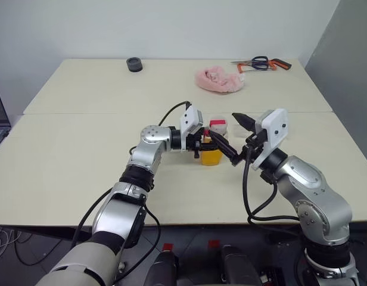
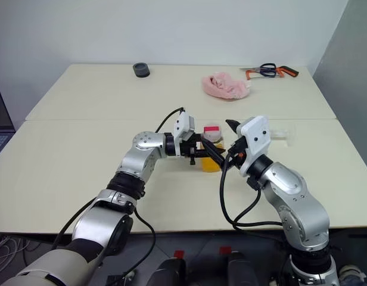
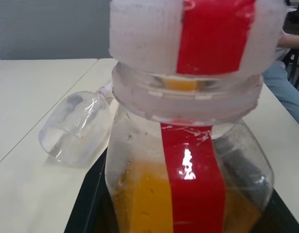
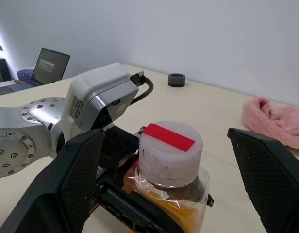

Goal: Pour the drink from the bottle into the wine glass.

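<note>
On a matte cream table [image 1: 70,173] by a pale wall, the left gripper [image 1: 202,145] clamps the clear plastic bottle [image 1: 213,143]; the right gripper [image 4: 169,194] gapes wide, empty, the wine glass [image 3: 76,128] toppled behind

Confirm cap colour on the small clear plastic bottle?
White cap with a red stripe; clearest in the right wrist view.

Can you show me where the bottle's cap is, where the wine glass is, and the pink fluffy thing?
cap [image 4: 171,151], right wrist view, on its white side
wine glass [image 3: 79,127], left wrist view, on the bowl, lying on its side
pink fluffy thing [image 1: 218,80], left eye view, on its middle
</note>
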`<state>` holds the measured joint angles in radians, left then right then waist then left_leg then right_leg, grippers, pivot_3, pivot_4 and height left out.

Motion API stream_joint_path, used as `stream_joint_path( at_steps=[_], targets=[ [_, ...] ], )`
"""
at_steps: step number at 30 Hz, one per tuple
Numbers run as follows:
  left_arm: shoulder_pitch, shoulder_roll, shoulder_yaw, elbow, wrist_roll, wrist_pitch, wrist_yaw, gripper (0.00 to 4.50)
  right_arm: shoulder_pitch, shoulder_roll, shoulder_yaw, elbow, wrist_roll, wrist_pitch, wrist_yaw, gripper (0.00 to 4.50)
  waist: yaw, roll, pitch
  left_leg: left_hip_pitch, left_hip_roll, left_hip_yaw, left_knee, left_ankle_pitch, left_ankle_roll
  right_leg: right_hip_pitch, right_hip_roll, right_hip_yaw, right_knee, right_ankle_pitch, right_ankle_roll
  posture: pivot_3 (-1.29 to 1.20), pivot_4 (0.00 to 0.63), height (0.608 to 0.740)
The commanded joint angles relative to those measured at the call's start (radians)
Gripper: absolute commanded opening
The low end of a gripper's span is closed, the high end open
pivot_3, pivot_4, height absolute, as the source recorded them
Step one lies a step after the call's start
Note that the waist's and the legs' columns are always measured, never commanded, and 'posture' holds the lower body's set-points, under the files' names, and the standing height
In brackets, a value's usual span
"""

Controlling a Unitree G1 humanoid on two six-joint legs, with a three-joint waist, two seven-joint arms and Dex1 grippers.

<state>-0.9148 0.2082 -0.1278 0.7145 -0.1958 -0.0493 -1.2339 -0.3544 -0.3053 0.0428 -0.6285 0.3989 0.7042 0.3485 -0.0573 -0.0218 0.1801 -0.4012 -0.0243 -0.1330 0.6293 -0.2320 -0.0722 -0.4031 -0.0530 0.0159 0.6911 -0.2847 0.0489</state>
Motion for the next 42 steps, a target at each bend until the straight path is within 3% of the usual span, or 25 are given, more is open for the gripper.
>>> stream_joint_path(
  at_steps=[1,22,24,27,42],
  targets=[
    [-0.019,-0.006,0.017,-0.04,-0.02,-0.013,-0.002,1.69,-0.032,-0.002,-0.011,0.006,0.013,-0.009,0.007,4.33,0.0,0.0,0.0,0.0,0.0,0.0,0.0,0.0,0.0,0.0,0.0,0.0,0.0,0.0,0.0,0.0,0.15,0.74],
    [-0.011,-0.003,0.018,-0.045,-0.017,-0.018,-0.001,1.69,-0.075,-0.014,0.009,0.086,0.003,-0.024,0.029,4.33,0.0,0.0,0.0,0.0,0.0,0.0,0.0,0.0,0.0,0.0,0.0,0.0,0.0,0.0,0.0,0.0,0.15,0.74],
    [-0.01,-0.003,0.017,-0.046,-0.016,-0.017,-0.001,1.69,-0.076,-0.011,0.007,0.088,0.003,-0.027,0.027,4.06,0.0,0.0,0.0,0.0,0.0,0.0,0.0,0.0,0.0,0.0,0.0,0.0,0.0,0.0,0.0,0.0,0.15,0.74],
    [-0.007,-0.003,0.017,-0.049,-0.017,-0.017,-0.001,1.69,-0.077,-0.008,0.006,0.09,0.005,-0.028,0.026,3.99,0.0,0.0,0.0,0.0,0.0,0.0,0.0,0.0,0.0,0.0,0.0,0.0,0.0,0.0,0.0,0.0,0.15,0.74],
    [0.008,0.001,0.016,-0.072,-0.019,-0.007,-0.001,1.69,-0.081,-0.006,0.022,0.098,0.005,-0.042,0.034,3.99,0.0,0.0,0.0,0.0,0.0,0.0,0.0,0.0,0.0,0.0,0.0,0.0,0.0,0.0,0.0,0.0,0.15,0.74]
  ],
)
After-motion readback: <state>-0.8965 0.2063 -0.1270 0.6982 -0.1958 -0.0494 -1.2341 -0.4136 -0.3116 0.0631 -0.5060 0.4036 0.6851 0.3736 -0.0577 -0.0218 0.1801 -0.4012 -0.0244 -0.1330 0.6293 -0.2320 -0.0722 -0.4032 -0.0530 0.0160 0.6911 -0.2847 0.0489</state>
